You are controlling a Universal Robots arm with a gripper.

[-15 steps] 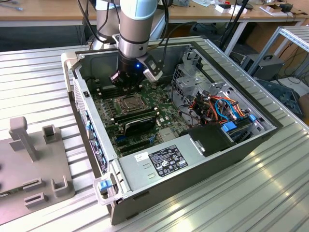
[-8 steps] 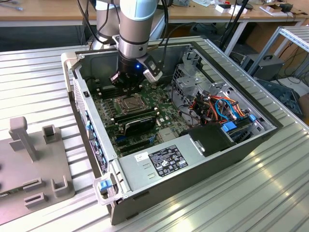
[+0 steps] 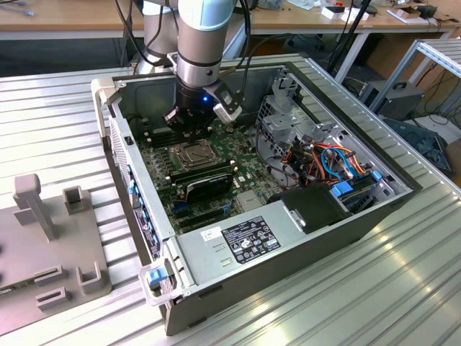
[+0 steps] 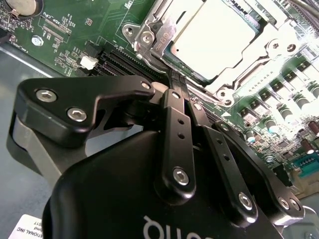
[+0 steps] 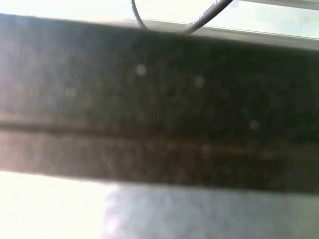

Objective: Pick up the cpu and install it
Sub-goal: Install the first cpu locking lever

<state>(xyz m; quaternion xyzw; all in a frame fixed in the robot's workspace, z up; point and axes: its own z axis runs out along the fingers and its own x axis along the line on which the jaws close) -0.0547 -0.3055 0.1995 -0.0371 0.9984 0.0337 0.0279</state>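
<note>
Ribbed metal tabletop (image 3: 65, 115) carries an open computer case (image 3: 238, 245), a grey block (image 3: 50, 238) nearest the exterior camera. Farther in, the gripper (image 3: 189, 130) hangs just behind the socket frame (image 3: 196, 153). In the second wrist view the gripper's (image 4: 175, 82) jaws are pinched together, empty, and the cpu (image 4: 214, 42) lies in the frame.

Open computer case (image 3: 216, 249), grey fixture (image 3: 43, 252)
</note>
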